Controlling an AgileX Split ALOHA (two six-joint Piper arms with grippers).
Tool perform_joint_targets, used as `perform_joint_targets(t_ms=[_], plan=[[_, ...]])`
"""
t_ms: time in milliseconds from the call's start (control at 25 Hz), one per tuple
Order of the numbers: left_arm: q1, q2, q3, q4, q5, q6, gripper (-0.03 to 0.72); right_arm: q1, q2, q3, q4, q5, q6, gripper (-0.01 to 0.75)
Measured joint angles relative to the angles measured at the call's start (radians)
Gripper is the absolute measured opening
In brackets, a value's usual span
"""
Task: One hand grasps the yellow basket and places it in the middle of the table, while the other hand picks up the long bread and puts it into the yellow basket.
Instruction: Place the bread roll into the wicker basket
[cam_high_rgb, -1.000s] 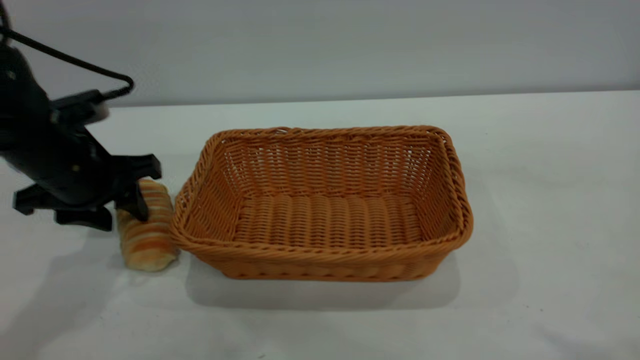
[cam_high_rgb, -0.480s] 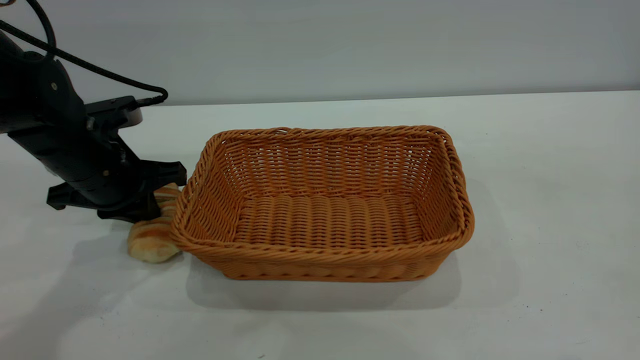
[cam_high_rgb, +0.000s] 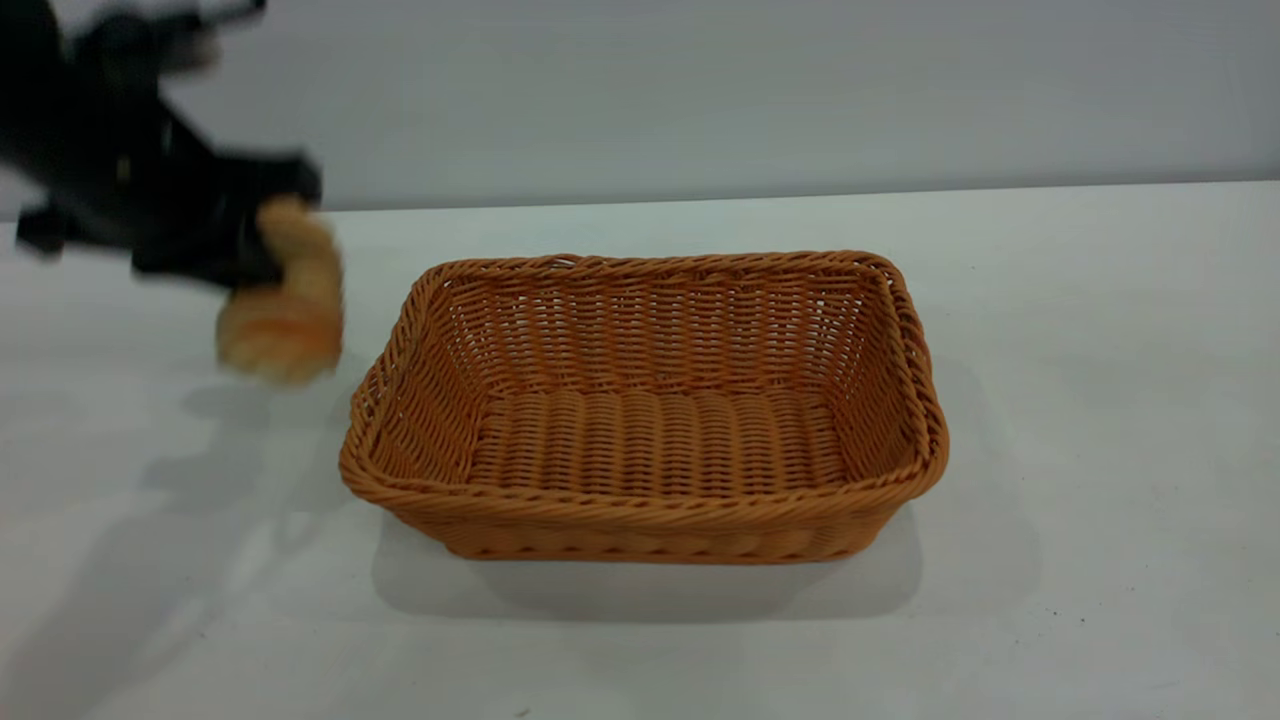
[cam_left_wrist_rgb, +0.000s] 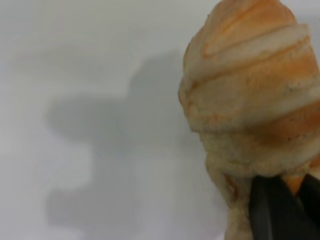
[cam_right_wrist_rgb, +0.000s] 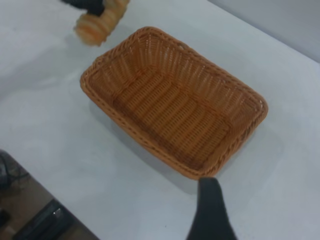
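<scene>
The yellow basket (cam_high_rgb: 640, 515) stands empty in the middle of the table (cam_high_rgb: 1100, 400); it also shows in the right wrist view (cam_right_wrist_rgb: 227, 80). My left gripper (cam_high_rgb: 250, 240) is shut on the long bread (cam_high_rgb: 285, 320) and holds it in the air, to the left of the basket and above the table. In the left wrist view the bread (cam_left_wrist_rgb: 255, 100) fills the right side of the frame, with dark fingers (cam_left_wrist_rgb: 272, 215) clamped on its end and its shadow on the table below. My right gripper (cam_right_wrist_rgb: 210, 212) hangs high above the table, off the basket's right corner, out of the exterior view.
A grey wall runs behind the table's far edge. The bread and left gripper (cam_right_wrist_rgb: 87, 5) show far off in the right wrist view. A dark floor area (cam_right_wrist_rgb: 30, 215) lies past the table's edge there.
My left gripper has closed on the bread beside the basket's left wall and lifted it off the table, up and slightly left. The basket has not moved.
</scene>
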Motion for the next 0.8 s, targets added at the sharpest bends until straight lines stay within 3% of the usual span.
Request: perform_joint_targets(t_ms=[400, 640, 800], plan=[[-0.301, -0.027, -0.003, 0.0, -0.128, 0.012, 0.069, 0.0, -0.004, 0.0, -0.001, 0.039, 0.0, 0.545], [-0.373, 0.087, -0.02, 0.0, -0.204, 0.031, 0.073, 0.0, -0.06, 0.0, -0.001, 0.041, 0.0, 0.545], [-0.381, 0.116, -0.02, 0.023, -0.248, 0.037, 0.194, 0.0, -0.116, 0.0, -0.001, 0.045, 0.001, 0.545]])
